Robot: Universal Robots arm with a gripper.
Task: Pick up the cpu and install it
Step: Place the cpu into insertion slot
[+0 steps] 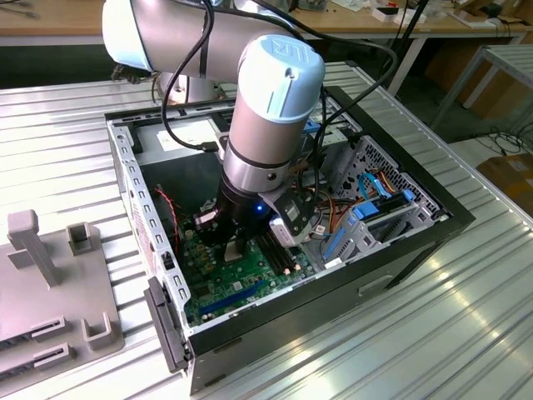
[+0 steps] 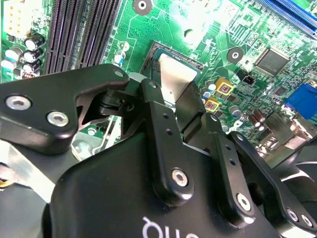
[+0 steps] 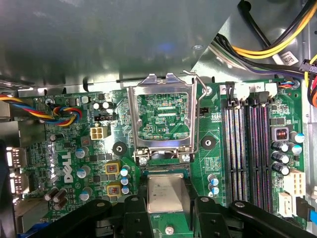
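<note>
The cpu point(image 3: 168, 192), a small silver-grey square plate, sits between my gripper's point(image 3: 168, 202) two black fingers point(image 3: 136, 213), which close on its opposite edges. It hangs low over the socket's dark frame point(image 3: 166, 170) on the green board point(image 3: 74, 148). The socket's metal lid point(image 3: 163, 116) stands flipped up behind it with its lever raised. The second wrist view shows the cpu point(image 2: 174, 77) over the socket frame point(image 2: 153, 49), gripper point(image 2: 173, 94) around it. From the exterior view the gripper point(image 1: 237, 246) reaches down into the open computer case point(image 1: 133, 192); the cpu is visible there between the fingers.
Black memory slots point(image 3: 242, 144) run beside the socket. Yellow and black cables point(image 3: 267, 44) hang at the case's side. A blue-tabbed drive cage point(image 1: 375, 200) fills the case's far side on the exterior view's right. A grey fixture point(image 1: 42, 283) stands on the table outside the case.
</note>
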